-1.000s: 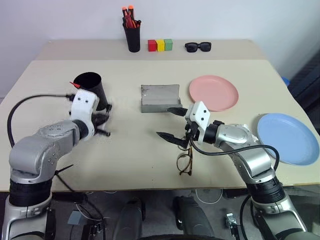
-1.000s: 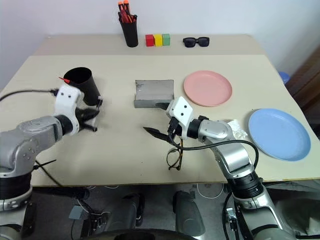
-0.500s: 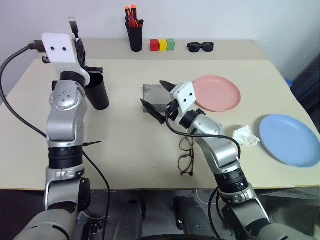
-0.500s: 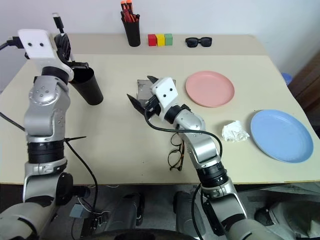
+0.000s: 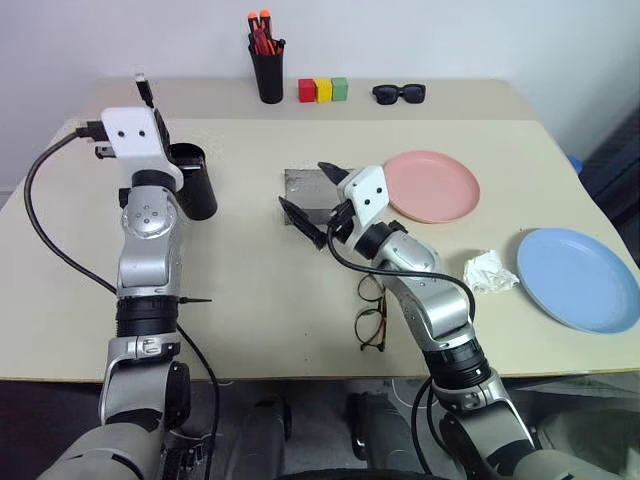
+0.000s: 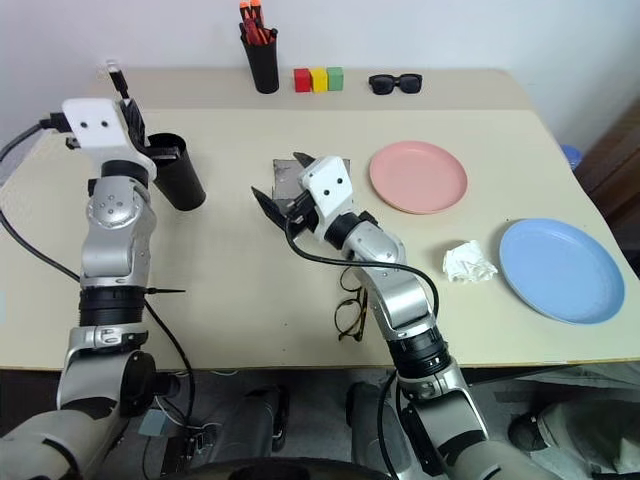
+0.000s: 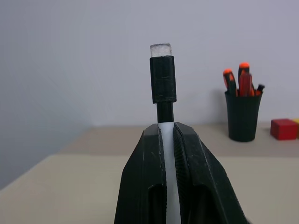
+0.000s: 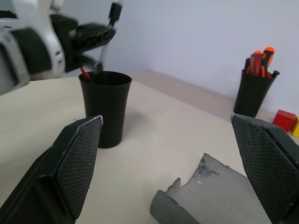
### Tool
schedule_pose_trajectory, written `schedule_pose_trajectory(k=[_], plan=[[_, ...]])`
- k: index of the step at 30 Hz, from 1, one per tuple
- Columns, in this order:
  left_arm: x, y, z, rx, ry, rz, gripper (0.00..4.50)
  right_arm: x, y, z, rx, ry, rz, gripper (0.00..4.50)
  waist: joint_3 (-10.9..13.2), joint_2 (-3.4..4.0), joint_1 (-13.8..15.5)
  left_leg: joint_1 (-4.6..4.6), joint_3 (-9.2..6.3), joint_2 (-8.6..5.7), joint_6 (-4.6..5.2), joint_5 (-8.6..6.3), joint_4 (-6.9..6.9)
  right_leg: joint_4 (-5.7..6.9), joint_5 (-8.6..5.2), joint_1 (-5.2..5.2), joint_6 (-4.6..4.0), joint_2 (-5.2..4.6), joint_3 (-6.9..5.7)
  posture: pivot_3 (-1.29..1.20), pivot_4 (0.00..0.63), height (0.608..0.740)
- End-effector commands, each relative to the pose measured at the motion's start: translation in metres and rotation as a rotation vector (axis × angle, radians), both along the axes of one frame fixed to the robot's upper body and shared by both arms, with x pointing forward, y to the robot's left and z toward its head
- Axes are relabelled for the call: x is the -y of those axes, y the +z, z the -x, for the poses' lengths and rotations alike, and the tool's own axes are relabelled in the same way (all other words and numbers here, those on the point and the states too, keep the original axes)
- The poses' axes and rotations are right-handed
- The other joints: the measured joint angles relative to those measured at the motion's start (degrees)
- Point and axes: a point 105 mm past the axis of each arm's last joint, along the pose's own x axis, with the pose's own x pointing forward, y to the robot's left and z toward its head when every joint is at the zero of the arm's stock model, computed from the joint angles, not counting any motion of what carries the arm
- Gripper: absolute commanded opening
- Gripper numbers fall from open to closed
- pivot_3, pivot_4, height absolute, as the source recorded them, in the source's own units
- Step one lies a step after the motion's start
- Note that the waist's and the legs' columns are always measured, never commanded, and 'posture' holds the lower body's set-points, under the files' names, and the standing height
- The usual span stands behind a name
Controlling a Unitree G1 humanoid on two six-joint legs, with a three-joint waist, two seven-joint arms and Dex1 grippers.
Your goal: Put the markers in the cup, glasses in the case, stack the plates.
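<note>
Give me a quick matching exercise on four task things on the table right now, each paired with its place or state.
Things:
1. white-barrelled marker with black cap
2. thin wire-framed eyeglasses
3. salmon pink round plastic plate
4. wide black tapered plastic cup

Places or states:
A. standing upright by the left gripper, a red-tipped marker poking out
B. lying on the table's near side, beside the right arm
C. clamped upright between the left gripper's fingers
D. flat on the table, just right of the grey open case

Pairs: 1-C, 2-B, 3-D, 4-A
</note>
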Motion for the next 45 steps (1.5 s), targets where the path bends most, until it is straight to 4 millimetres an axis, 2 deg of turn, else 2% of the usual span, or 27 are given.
schedule_pose_trajectory(k=[1, 6, 8, 9, 12, 16, 19, 24, 26, 29, 33, 34, 36, 39, 43, 45], plan=[[-0.003, 0.013, 0.007, 0.053, 0.028, -0.006, 0.04, -0.001, 0.014, 0.004, 0.044, 0.023, -0.032, 4.50, 0.00, 0.00, -0.01, 0.00, 0.00, 0.00, 0.00, 0.00, 0.00, 0.00, 0.00, 0.00, 0.00, 0.00, 0.00, 0.00, 0.150, 0.740], [0.000, 0.011, 0.008, 0.054, 0.021, 0.004, 0.04, -0.006, 0.015, 0.005, 0.043, 0.045, -0.030, 4.50, 0.00, 0.00, -0.02, 0.00, 0.00, 0.00, 0.00, 0.00, 0.01, 0.00, 0.00, 0.00, 0.00, 0.00, 0.00, 0.00, 0.150, 0.740], [0.000, 0.010, 0.009, 0.055, 0.023, 0.005, 0.80, -0.007, 0.014, 0.005, 0.042, 0.051, -0.029, 4.50, 0.00, 0.00, -0.02, 0.00, 0.00, 0.00, 0.00, 0.00, 0.01, 0.00, 0.00, 0.00, 0.00, 0.00, 0.00, 0.00, 0.150, 0.740], [0.000, 0.010, 0.010, 0.055, 0.033, 0.001, 1.04, -0.008, 0.014, 0.006, 0.041, 0.054, -0.028, 4.50, 0.00, 0.00, -0.02, 0.00, 0.00, 0.00, 0.00, 0.00, 0.01, 0.01, 0.00, 0.00, 0.00, 0.00, 0.00, 0.00, 0.150, 0.740], [-0.003, 0.010, 0.011, 0.061, 0.054, -0.001, 2.50, -0.008, 0.013, 0.007, 0.038, 0.061, -0.027, 4.50, 0.00, 0.00, -0.01, 0.00, 0.00, 0.00, 0.00, 0.00, 0.01, 0.01, 0.00, 0.00, 0.00, 0.00, 0.00, 0.00, 0.150, 0.740], [-0.001, 0.016, 0.013, 0.093, 0.041, 0.017, 2.50, -0.008, 0.013, 0.007, 0.036, 0.063, -0.027, 4.50, 0.00, 0.00, -0.01, 0.00, 0.00, 0.00, 0.00, 0.00, 0.01, 0.01, 0.00, 0.00, 0.00, 0.00, 0.00, 0.00, 0.150, 0.740], [0.011, 0.031, 0.014, 0.148, -0.036, 0.039, 2.50, -0.006, 0.013, 0.007, 0.038, 0.058, -0.023, 4.50, 0.00, 0.00, 0.05, 0.00, 0.00, 0.00, 0.00, 0.00, 0.01, 0.01, 0.00, 0.00, 0.00, 0.00, 0.00, 0.00, 0.150, 0.740], [0.065, 0.045, 0.019, 0.138, -0.405, -0.025, 2.50, 0.011, 0.015, 0.007, 0.057, 0.046, 0.031, 4.50, 0.00, 0.00, 0.12, -0.01, 0.00, -0.01, 0.00, 0.00, 0.02, 0.00, 0.00, 0.02, 0.00, -0.01, -0.01, 0.00, 0.150, 0.740], [0.083, 0.038, 0.023, 0.066, -0.543, -0.092, 2.50, 0.024, 0.015, 0.008, 0.060, 0.040, 0.075, 4.50, 0.00, 0.00, 0.05, -0.01, 0.01, -0.01, 0.00, 0.00, 0.02, 0.00, 0.00, 0.02, 0.00, -0.01, 0.00, 0.00, 0.150, 0.740], [0.106, 0.007, 0.024, -0.146, -0.715, -0.214, 2.50, 0.049, 0.015, 0.008, 0.053, 0.014, 0.138, 4.50, 0.00, 0.02, -0.17, 0.00, 0.01, -0.01, 0.00, 0.00, 0.01, 0.00, -0.01, 0.02, -0.01, 0.01, 0.00, 0.00, 0.150, 0.740], [0.126, -0.031, 0.019, -0.391, -0.867, -0.320, 4.30, 0.076, 0.008, 0.017, 0.028, 0.001, 0.258, 4.50, 0.00, 0.02, -0.15, 0.01, 0.00, 0.01, 0.01, 0.00, 0.01, 0.01, -0.02, 0.02, -0.02, 0.05, 0.00, 0.00, 0.150, 0.740], [0.132, -0.039, 0.016, -0.443, -0.915, -0.323, 4.41, 0.083, 0.005, 0.020, 0.015, 0.005, 0.296, 4.50, 0.00, 0.02, 0.00, 0.01, 0.00, 0.01, 0.01, 0.00, 0.01, 0.00, -0.02, 0.02, -0.02, 0.05, 0.00, 0.00, 0.150, 0.740], [0.142, -0.047, 0.009, -0.522, -0.992, -0.309, 4.41, 0.093, -0.001, 0.028, -0.013, 0.013, 0.357, 4.50, 0.01, 0.01, 0.15, -0.01, 0.00, 0.00, 0.02, 0.00, 0.05, -0.02, -0.04, 0.05, 0.00, 0.05, 0.00, 0.00, 0.150, 0.740], [0.158, -0.058, 0.003, -0.600, -1.109, -0.388, 4.41, 0.108, -0.012, 0.042, -0.064, 0.026, 0.437, 4.50, 0.01, 0.01, 0.26, -0.04, 0.00, -0.01, 0.03, 0.00, 0.08, -0.06, -0.05, 0.06, 0.01, 0.05, 0.00, 0.00, 0.150, 0.740], [0.169, -0.068, -0.018, -0.658, -1.123, -0.463, 4.41, 0.132, -0.022, 0.050, -0.114, -0.043, 0.486, 4.50, 0.02, 0.00, 0.05, -0.04, 0.01, -0.02, 0.09, -0.03, 0.08, -0.16, -0.09, 0.13, 0.06, 0.05, 0.00, 0.00, 0.150, 0.740], [0.174, -0.075, -0.021, -0.693, -1.158, -0.499, 4.41, 0.140, -0.022, 0.054, -0.121, -0.085, 0.487, 4.50, 0.02, 0.00, -0.16, -0.04, 0.06, -0.02, 0.12, -0.05, 0.08, -0.18, -0.09, 0.12, 0.07, 0.04, 0.04, 0.00, 0.150, 0.740]])
